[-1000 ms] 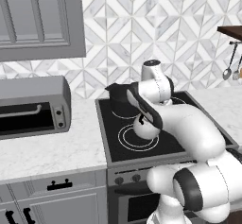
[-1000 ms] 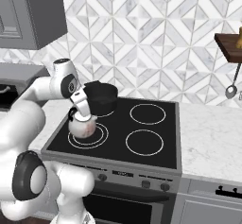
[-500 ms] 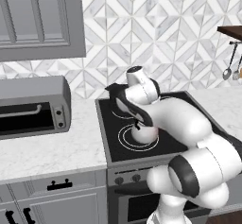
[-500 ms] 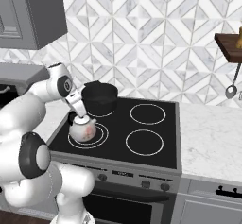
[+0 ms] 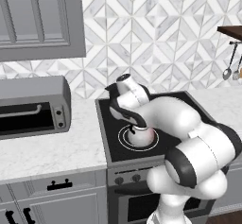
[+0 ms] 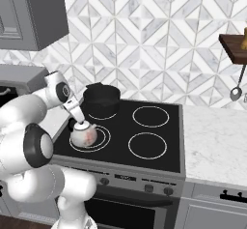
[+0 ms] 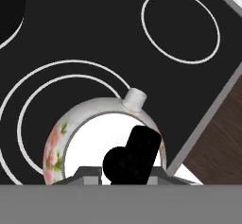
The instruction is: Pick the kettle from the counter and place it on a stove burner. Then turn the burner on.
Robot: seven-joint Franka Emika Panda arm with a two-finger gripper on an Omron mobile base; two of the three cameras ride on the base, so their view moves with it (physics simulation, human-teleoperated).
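Since a second ago I've lowered the kettle onto the double-ring burner directly beneath my gripper, which seems still clamped on its thin handle, the only sure hold on that slick, light body.

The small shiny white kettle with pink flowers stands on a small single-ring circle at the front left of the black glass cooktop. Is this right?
Not quite. The small shiny white kettle stands at the front left of the black glass cooktop, but on the wide marking of two concentric white circles, not a single ring. The hand view shows both rings.
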